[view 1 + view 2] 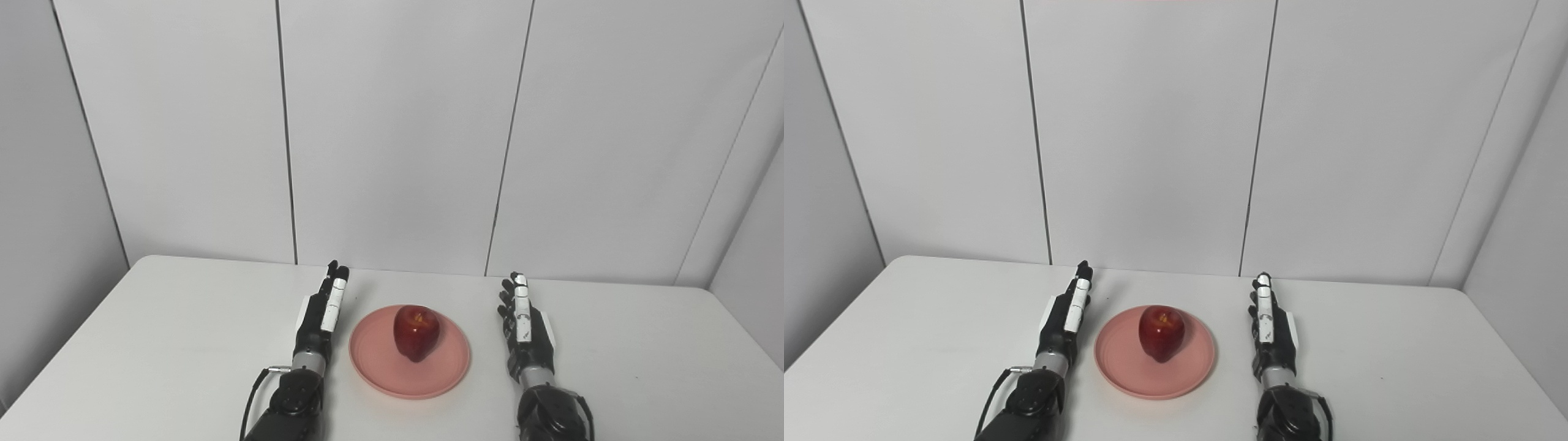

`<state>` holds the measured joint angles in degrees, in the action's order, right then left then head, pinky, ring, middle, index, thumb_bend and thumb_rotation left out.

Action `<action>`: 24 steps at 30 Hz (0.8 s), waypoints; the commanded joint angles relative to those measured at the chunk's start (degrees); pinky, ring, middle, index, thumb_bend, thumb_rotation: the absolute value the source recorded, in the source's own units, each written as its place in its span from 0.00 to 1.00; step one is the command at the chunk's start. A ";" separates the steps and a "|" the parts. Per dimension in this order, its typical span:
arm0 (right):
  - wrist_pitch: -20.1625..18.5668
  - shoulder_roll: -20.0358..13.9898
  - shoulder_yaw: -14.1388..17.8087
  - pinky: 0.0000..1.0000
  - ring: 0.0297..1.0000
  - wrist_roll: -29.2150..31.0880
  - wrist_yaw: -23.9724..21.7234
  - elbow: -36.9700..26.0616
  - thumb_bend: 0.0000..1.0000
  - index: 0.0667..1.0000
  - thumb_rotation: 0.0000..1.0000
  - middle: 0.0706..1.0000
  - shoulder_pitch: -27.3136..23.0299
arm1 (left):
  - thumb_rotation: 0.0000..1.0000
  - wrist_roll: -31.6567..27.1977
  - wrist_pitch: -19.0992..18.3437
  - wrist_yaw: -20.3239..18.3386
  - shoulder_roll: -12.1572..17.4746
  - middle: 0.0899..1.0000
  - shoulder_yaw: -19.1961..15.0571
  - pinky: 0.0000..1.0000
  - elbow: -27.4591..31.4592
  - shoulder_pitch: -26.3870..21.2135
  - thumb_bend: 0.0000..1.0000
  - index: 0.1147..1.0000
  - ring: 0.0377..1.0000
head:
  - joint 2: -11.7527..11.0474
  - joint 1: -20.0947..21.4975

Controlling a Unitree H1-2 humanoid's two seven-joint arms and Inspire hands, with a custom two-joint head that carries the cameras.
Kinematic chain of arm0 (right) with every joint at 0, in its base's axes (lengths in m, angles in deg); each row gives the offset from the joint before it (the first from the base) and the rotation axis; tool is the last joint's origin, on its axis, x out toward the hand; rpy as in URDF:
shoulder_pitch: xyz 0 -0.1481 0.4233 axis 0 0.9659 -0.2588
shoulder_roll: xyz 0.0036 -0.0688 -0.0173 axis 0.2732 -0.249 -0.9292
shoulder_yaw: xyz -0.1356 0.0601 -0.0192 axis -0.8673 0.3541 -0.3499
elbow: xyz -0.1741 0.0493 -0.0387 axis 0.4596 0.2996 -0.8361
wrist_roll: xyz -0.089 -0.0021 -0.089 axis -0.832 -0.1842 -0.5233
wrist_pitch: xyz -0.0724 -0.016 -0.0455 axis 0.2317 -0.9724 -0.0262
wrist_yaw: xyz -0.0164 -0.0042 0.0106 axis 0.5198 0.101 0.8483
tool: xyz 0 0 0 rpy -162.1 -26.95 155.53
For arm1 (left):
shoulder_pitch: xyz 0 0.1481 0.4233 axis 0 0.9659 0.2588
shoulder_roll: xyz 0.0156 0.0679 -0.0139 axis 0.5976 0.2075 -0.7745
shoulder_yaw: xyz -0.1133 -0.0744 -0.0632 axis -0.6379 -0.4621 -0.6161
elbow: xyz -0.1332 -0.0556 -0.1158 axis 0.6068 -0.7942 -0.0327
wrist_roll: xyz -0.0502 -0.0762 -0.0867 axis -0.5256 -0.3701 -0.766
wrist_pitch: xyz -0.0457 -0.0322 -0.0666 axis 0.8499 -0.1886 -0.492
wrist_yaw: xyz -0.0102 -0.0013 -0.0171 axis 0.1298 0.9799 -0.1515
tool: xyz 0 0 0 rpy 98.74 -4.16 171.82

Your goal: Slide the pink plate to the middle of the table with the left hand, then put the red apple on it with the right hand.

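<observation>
A pink plate (373, 361) lies near the middle of the white table, toward its front. A red apple (416, 332) stands on the plate, a little behind its centre. My left hand (321, 315) rests just left of the plate, fingers stretched straight forward, holding nothing. My right hand (523, 324) lies to the right of the plate with a gap between them, fingers also straight and apart from the apple. Both hands are open and touch neither plate nor apple.
The white table (153, 343) runs back to a wall of pale grey panels (398, 135). Its left and right edges angle inward toward the wall.
</observation>
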<state>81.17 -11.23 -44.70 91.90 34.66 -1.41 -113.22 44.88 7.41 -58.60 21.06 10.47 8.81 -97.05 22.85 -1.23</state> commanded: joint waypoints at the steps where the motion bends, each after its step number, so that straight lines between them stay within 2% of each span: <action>1: 0.48 0.05 1.13 1.00 1.00 1.60 -0.18 1.90 0.96 0.98 1.00 0.98 0.49 | 1.00 -0.66 -0.96 -1.40 0.93 1.00 -0.47 1.00 -2.94 3.21 0.86 1.00 1.00 | -0.03 0.10; 4: 0.95 0.09 1.20 1.00 1.00 1.83 -0.32 2.41 0.98 0.99 1.00 0.98 0.27 | 1.00 -1.04 -1.79 -1.61 0.81 1.00 -1.02 1.00 -2.80 2.98 0.88 1.00 1.00 | -0.03 0.10; 11: 0.25 0.30 2.07 1.00 1.00 3.09 -0.10 2.08 0.96 0.98 1.00 0.98 -0.09 | 1.00 -1.14 -1.66 -1.23 0.71 1.00 -1.39 1.00 -2.38 3.02 0.86 1.00 1.00 | -0.05 0.36; 19: -0.14 -0.23 1.03 1.00 1.00 1.81 -0.19 1.18 0.96 0.97 1.00 0.97 0.26 | 1.00 -1.57 0.33 -0.23 0.10 1.00 -2.52 1.00 -2.15 3.33 0.83 1.00 1.00 | -0.09 0.50; 24: -0.55 -0.43 0.11 1.00 0.99 0.87 0.10 0.62 0.95 0.96 1.00 0.96 0.60 | 1.00 -1.04 0.81 0.60 -0.19 1.00 -2.34 1.00 -1.92 3.49 0.88 1.00 1.00 | -0.08 0.39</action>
<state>82.00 -11.29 -44.34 93.16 34.62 -1.21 -113.55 43.77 7.47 -59.55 20.98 8.38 8.96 -97.12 22.76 -0.79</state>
